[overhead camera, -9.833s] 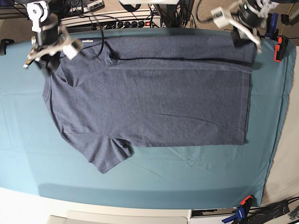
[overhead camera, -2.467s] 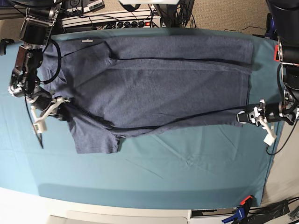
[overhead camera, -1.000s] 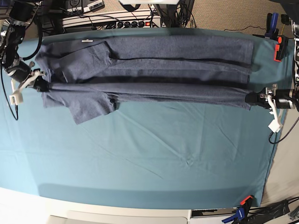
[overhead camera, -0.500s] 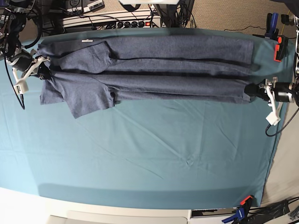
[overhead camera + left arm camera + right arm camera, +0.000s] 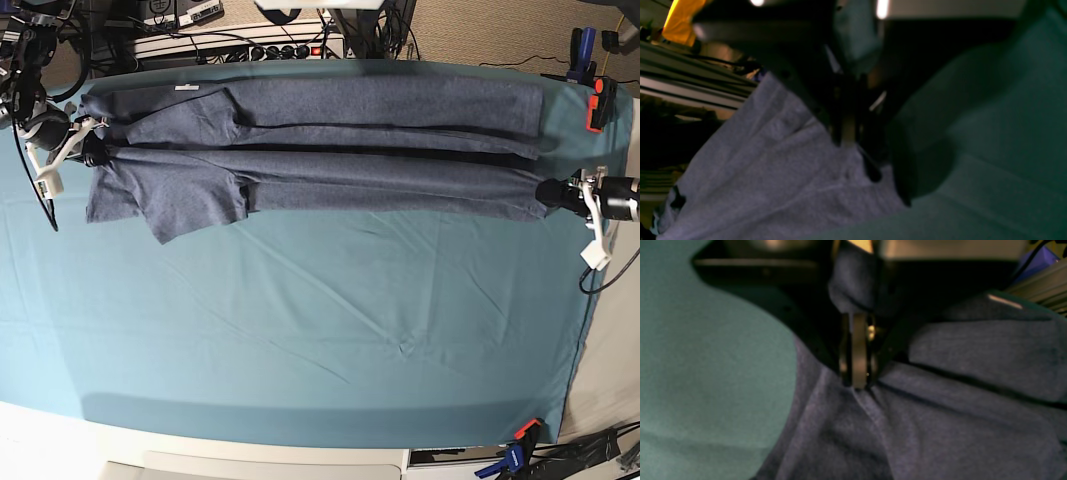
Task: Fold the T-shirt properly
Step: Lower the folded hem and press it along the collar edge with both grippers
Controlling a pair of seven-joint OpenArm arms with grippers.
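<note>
The dark blue-grey T-shirt [image 5: 330, 140] lies along the far half of the teal table cloth [image 5: 320, 330], folded lengthwise into a long band, plain side up. One sleeve [image 5: 185, 205] hangs out toward the front at the left. My right gripper [image 5: 90, 155] is shut on the shirt's front folded edge at the left end; the right wrist view shows its jaws pinching the fabric [image 5: 853, 413]. My left gripper [image 5: 552, 195] is shut on the same edge at the right end; the left wrist view shows the cloth [image 5: 773, 173] pinched in its jaws.
Red and blue clamps [image 5: 597, 100] hold the table cloth at the far right corner, and another clamp [image 5: 520, 440] sits at the near right edge. Cables and a power strip [image 5: 260, 45] lie behind the table's far edge.
Both grippers have carried the shirt's front edge further toward the far side, over the shirt's body. The folded band has tightened and the left sleeve has been drawn back with it.
</note>
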